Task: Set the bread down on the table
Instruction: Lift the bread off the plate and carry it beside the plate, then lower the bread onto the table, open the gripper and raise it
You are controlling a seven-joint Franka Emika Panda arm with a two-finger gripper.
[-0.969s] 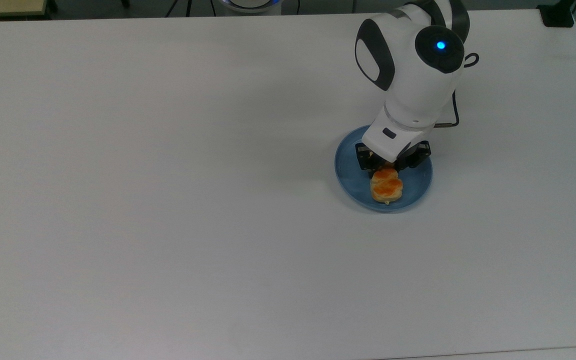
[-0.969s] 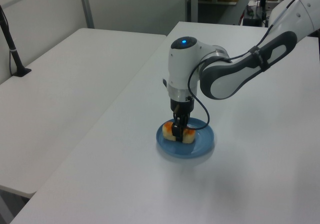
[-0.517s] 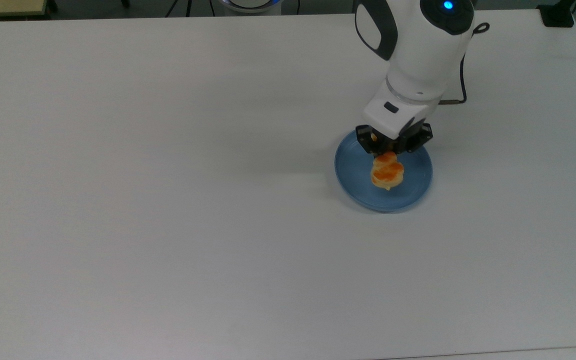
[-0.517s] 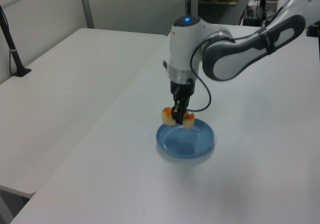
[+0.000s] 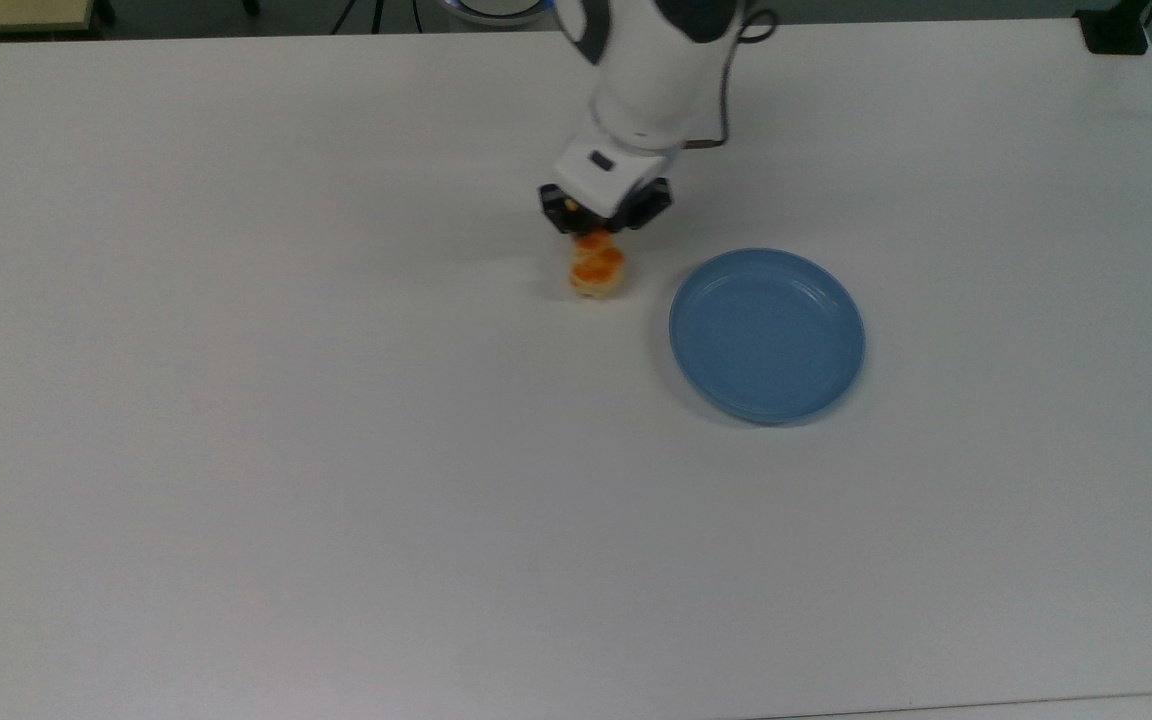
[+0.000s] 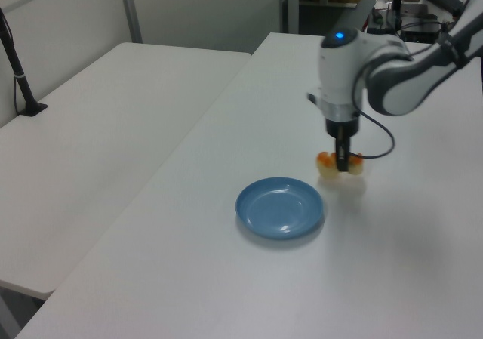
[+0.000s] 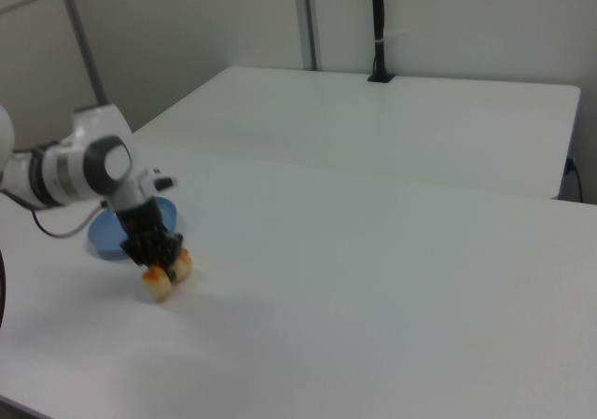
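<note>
The bread (image 5: 597, 272) (image 6: 340, 164) (image 7: 164, 274), a pale-yellow loaf with orange-brown tops, hangs just above the white table (image 5: 336, 450) (image 6: 407, 263) (image 7: 392, 298), to the left of the blue plate (image 5: 766, 335) in the top view. My gripper (image 5: 603, 235) (image 6: 344, 162) (image 7: 157, 254) points straight down and is shut on the bread's middle. In the left view the loaf sticks out on both sides of the black fingers. Whether the bread touches the table I cannot tell.
The blue plate (image 6: 280, 208) (image 7: 114, 235) has nothing on it. A second white table (image 6: 106, 127) (image 7: 392, 130) stands alongside with no gap. A black post (image 6: 19, 75) (image 7: 378, 27) rises from it.
The gripper lifted the bread off the blue plate, then carried it to the top view's left and up, lowering it toward the table. The plate has stayed put.
</note>
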